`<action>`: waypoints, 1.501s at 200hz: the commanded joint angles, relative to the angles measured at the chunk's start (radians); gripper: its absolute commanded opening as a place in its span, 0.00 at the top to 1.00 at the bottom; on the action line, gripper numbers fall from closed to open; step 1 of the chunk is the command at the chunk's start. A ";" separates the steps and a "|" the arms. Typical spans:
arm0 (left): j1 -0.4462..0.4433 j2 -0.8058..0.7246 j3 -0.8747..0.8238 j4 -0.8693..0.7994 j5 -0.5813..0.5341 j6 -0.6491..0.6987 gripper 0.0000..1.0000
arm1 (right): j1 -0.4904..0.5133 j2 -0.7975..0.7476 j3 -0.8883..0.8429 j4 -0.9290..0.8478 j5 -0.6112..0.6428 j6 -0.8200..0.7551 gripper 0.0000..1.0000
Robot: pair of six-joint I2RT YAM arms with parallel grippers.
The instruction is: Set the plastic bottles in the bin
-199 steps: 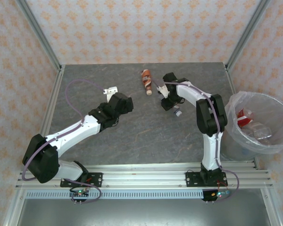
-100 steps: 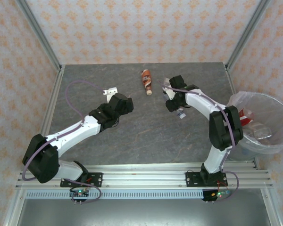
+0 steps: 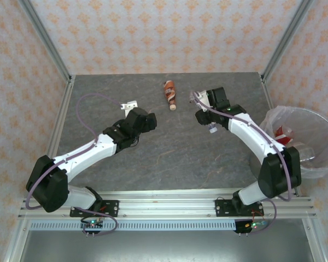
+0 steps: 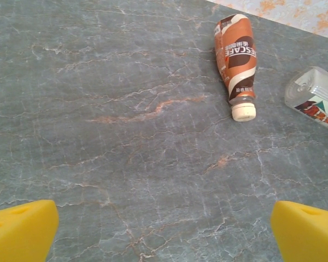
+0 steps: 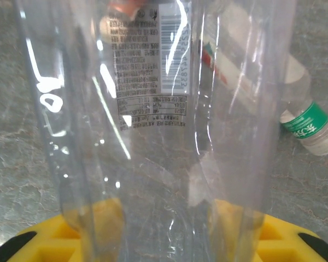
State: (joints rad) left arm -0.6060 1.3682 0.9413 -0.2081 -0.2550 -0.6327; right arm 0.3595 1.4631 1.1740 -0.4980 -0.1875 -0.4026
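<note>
Now the right pincer [image 5: 164, 221] is clamped tight across the body of a clear bottle [image 5: 153, 109], well left of the bin [image 3: 303, 109]; the left pincer [image 4: 164, 234] gapes wide, empty. The bottle looks light, thin-walled, slick and easily crushed, so this mid-body hold probably suits. A brown-labelled bottle [image 4: 236, 54] lies on the bench [image 3: 169, 158], farther left of the bin.
</note>
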 commanded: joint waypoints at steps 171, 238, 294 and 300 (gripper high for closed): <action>0.008 0.031 0.026 0.090 0.088 -0.033 0.00 | -0.029 -0.552 -0.072 0.196 0.403 0.271 0.69; 0.008 0.057 0.039 0.092 0.104 -0.035 0.00 | -0.173 -0.639 -0.075 0.188 0.388 0.311 0.68; 0.008 0.073 0.052 0.091 0.114 -0.023 0.00 | -0.418 -0.651 -0.002 0.106 0.520 0.318 0.68; 0.008 0.073 0.056 0.091 0.115 -0.021 0.00 | -0.440 -0.652 0.006 0.092 0.527 0.321 0.68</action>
State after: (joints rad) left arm -0.6060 1.4231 0.9569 -0.1368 -0.1425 -0.6552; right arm -0.0029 0.8349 1.1206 -0.3576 0.2623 -0.1051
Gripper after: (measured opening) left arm 0.999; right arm 0.395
